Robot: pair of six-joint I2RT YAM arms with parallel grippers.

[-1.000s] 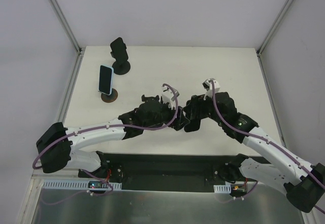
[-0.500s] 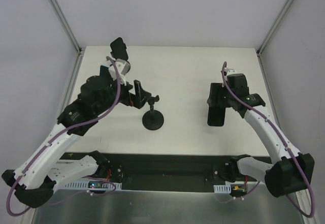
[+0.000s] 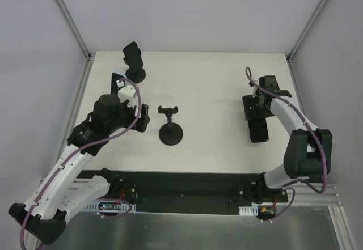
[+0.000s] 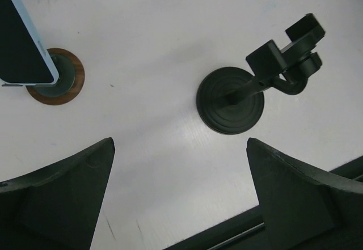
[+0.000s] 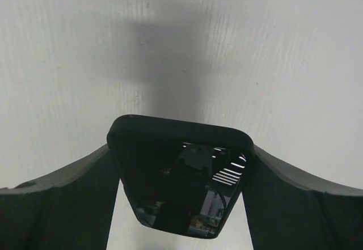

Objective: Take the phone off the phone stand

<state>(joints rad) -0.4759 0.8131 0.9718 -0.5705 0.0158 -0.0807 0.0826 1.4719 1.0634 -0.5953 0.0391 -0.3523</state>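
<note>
A black phone is held above the table at the right. My right gripper is at its far end. In the right wrist view the fingers press on both sides of the phone, so the gripper is shut on it. The black phone stand stands upright mid-table with its clamp empty. It also shows in the left wrist view. My left gripper is left of the stand. It is wide open and empty.
A phone in a light blue case sits on a brown-based stand left of my left gripper, mostly hidden under the arm from above. Another black stand with a dark phone is at the far left. Wall posts frame the table.
My left gripper has drawn back left from the stand's clamp, which now sits upright and empty. My right gripper has carried the black phone right.
</note>
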